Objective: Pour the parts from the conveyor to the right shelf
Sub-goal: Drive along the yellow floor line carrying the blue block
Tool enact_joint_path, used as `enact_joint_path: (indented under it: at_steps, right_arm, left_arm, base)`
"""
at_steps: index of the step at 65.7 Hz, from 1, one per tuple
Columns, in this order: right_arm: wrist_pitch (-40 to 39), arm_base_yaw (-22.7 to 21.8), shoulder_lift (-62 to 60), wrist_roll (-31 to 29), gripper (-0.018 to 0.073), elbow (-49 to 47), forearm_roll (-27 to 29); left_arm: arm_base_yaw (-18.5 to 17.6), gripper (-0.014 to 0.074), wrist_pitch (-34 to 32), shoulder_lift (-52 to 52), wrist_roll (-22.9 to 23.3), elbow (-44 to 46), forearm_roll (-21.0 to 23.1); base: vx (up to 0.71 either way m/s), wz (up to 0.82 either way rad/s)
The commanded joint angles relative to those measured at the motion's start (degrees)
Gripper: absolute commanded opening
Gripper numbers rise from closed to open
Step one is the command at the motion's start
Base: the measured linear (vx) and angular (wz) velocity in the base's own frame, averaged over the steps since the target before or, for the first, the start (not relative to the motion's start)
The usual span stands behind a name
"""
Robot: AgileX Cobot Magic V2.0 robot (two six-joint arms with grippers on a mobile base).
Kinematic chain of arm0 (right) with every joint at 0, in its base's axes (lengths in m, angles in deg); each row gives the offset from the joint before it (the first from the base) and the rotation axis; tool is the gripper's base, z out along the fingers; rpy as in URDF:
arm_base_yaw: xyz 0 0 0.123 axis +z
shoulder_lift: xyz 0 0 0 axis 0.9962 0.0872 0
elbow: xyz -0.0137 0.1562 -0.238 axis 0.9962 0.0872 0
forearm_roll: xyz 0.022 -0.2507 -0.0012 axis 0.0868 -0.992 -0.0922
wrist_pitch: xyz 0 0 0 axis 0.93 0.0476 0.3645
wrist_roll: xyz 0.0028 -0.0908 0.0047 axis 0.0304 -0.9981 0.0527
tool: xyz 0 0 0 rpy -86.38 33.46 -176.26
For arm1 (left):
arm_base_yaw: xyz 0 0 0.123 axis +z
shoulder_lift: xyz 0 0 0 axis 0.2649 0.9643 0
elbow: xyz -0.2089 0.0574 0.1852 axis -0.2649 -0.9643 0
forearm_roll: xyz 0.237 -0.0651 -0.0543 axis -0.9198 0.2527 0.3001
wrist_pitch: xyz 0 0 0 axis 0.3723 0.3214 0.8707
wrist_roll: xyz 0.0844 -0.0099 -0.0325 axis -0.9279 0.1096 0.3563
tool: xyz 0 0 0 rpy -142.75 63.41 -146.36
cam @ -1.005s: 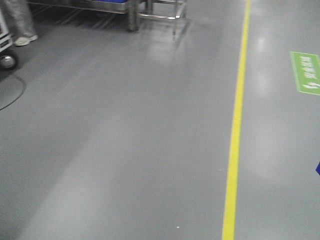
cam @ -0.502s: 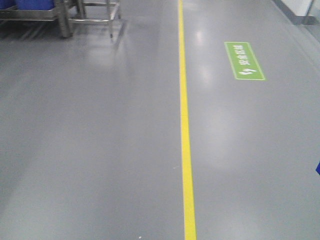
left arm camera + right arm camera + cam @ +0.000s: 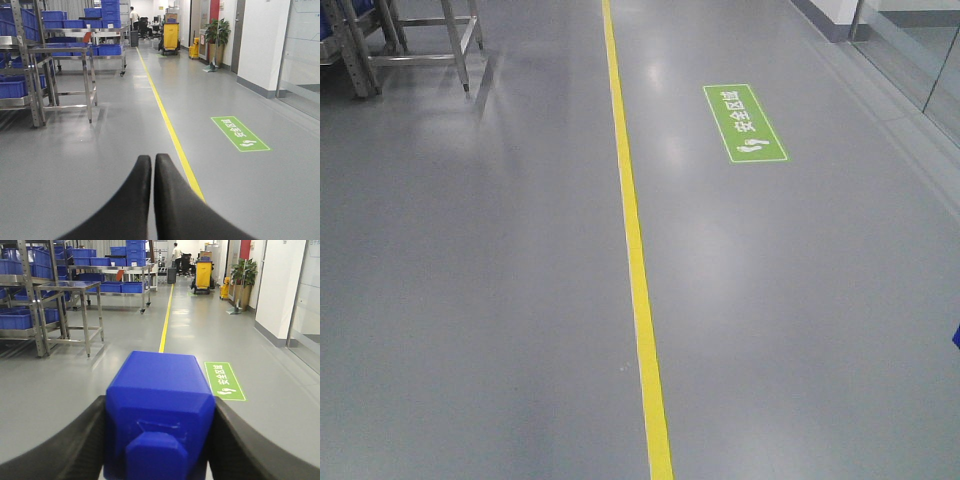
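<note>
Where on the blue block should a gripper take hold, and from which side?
Grip the blue block on its two flat opposite side walls, coming in from the studded face, as the right gripper does. Its fingers press flat against both sides, and the stud faces the wrist, clear of them. The bevelled corners would likely slip.

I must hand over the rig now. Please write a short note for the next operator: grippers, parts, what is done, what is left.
Left gripper: shut, empty.
Right gripper: shut on the blue block, stud toward the camera.
Conveyor: not in view. A steel rack with blue bins stands ahead on the left, across bare floor.
Done: block picked up.
Left: reach the rack, drop the block into a bin.
</note>
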Motion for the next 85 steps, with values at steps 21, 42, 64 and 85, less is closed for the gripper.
enact_joint_path:
  at_steps: [21,42,64,85]
  right_arm:
    - [-4.6,-0.2,0.4,-0.5,-0.0009,-1.6,0.1]
    - [-4.6,-0.2,0.4,-0.5,-0.0009,-1.6,0.1]
    - [-4.6,-0.2,0.4,-0.5,-0.0009,-1.6,0.1]
    - [-4.7,-0.2,0.4,-0.5,-0.0009,-1.6,0.1]
  left_arm:
    - [-0.3,-0.0006,-4.1,-0.7,0.4,1.1,0.4]
    - [-0.3,-0.0006,-4.1,-0.7,0.4,1.1,0.4]
    - [-0.3,-0.0006,-4.1,-0.7,0.4,1.1,0.4]
    - [-0.3,-0.0006,-4.1,-0.7,0.4,1.1,0.4]
  base:
    - [0.43,0.12]
    - [0.54,0.14]
    - [0.58,-0.03]
    - [0.65,-0.11]
